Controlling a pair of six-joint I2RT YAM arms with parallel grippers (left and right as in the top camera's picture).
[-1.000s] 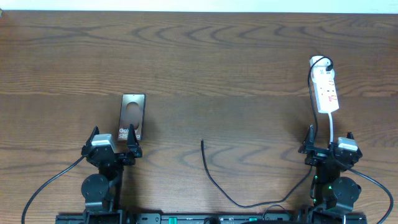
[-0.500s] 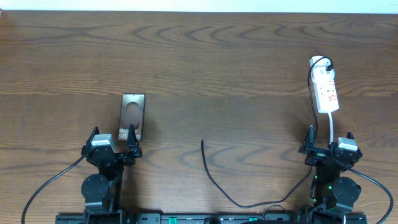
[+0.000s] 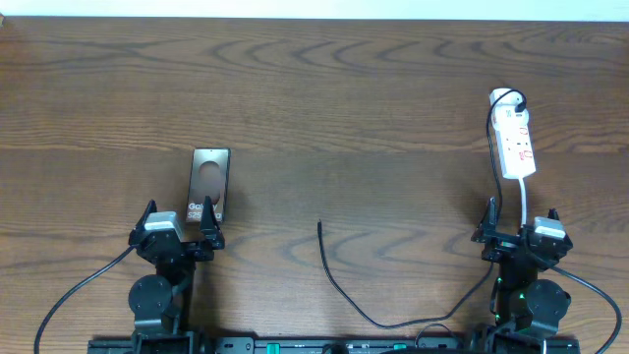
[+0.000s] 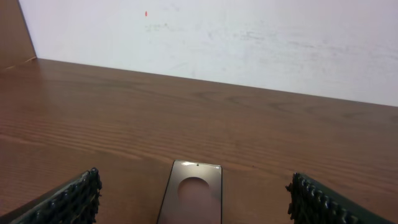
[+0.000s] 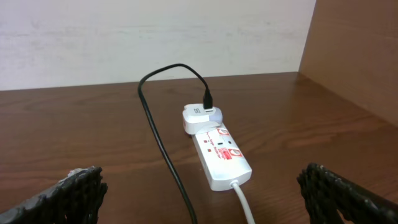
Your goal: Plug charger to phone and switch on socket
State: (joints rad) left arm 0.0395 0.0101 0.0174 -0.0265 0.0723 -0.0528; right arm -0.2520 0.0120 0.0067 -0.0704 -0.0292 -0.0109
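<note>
Charger plug tip [image 3: 319, 227] lies loose on the tabletop [image 3: 344, 98] right of the phone [image 3: 209, 182], the socket [image 3: 516, 144] farther right, so my left gripper [image 3: 179, 210] sits wide open and empty above the phone's near end, my right gripper [image 3: 521, 220] likewise open, empty.

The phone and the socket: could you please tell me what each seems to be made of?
Phone: glossy bronze-brown face, likely glass or polished metal, since it shows a soft sheen. Socket: smooth white plastic, judging by its moulded, slightly shiny casing.
</note>
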